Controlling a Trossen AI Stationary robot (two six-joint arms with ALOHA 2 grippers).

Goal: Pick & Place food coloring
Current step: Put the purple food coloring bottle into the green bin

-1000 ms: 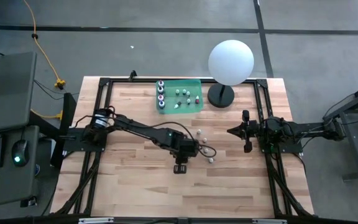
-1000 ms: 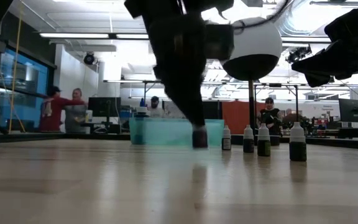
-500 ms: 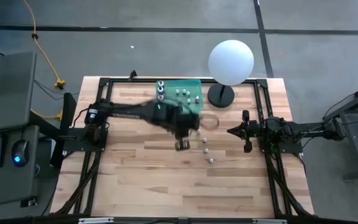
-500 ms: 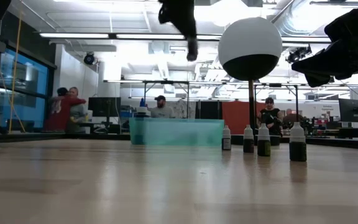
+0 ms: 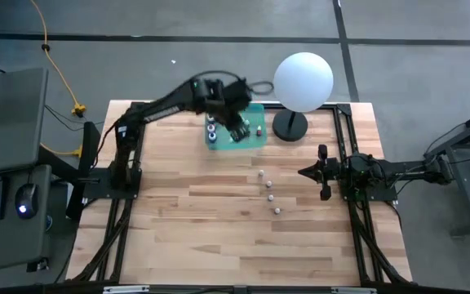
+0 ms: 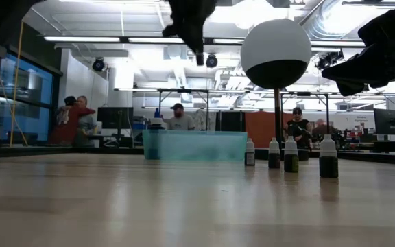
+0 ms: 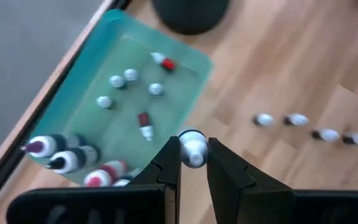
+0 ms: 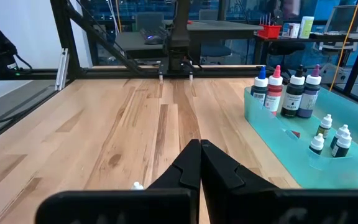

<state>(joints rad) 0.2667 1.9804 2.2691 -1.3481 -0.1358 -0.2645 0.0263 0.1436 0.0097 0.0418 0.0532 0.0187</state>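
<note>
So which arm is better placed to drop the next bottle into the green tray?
The left. Its gripper already holds a small white-capped bottle in its jaws, above the green tray. The right gripper waits shut and empty at the table's right side.

You've got one small white-capped bottle point(image 7: 192, 149) pinched above the green tray point(image 5: 255, 109). Inside the tray: four taller bottles point(image 8: 287, 89) upright along one wall, several small ones point(image 7: 123, 78) standing, two lying flat. Four more small bottles point(image 5: 269, 186) stand in a row on the table near the tray.
</note>
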